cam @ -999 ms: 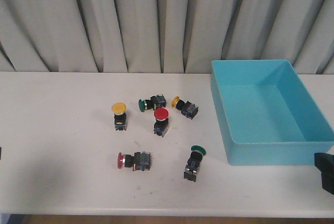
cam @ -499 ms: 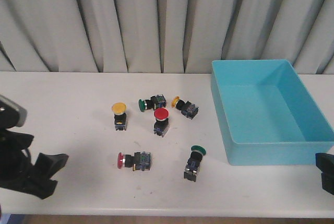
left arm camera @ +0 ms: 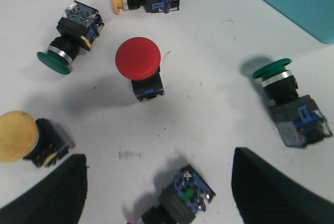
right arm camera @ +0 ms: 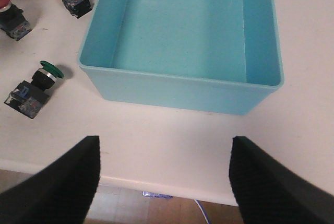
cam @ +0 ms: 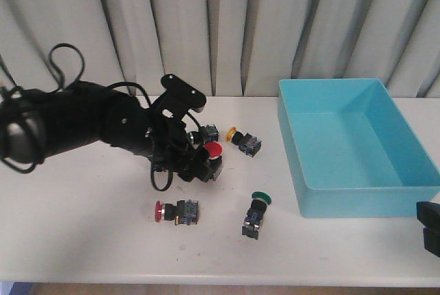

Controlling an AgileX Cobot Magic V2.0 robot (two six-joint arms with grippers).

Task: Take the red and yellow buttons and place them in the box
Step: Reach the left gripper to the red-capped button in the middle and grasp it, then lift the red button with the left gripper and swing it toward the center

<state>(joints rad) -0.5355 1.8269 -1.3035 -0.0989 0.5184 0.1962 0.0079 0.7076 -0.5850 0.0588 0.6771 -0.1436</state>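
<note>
My left tool (left arm camera: 159, 182) hangs spread open over the upright red button (left arm camera: 138, 59), nothing between its fingers. My right tool (right arm camera: 164, 174), also open, sits just short of the empty box (right arm camera: 182, 85).

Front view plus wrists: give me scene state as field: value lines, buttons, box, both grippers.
left gripper: open, above the button cluster, holding nothing
right gripper: open, at the table's near edge by the box, holding nothing
box: no buttons inside
upright red button: on table, between the left fingers' line
lying red button: on its side
yellow buttons: one lying, one upright
green buttons: two, both on table
</note>
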